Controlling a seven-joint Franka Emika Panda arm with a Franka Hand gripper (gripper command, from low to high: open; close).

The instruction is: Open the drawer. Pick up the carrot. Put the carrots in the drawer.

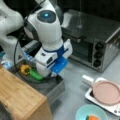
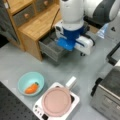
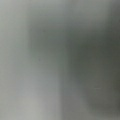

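We count one drawer (image 1: 53, 87) pulled open, one gripper (image 1: 50, 73) low inside it — its grip we cannot tell — beside one yellow pepper (image 1: 25, 69) and one green vegetable (image 1: 36, 74), while one carrot (image 2: 31, 88) lies in the teal bowl (image 2: 23, 80), well apart.

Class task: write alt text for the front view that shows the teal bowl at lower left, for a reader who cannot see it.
A white and blue robot arm reaches down over the open grey drawer of a light wooden cabinet; its blue hand is visible. The small orange toy carrot lies in a teal bowl.
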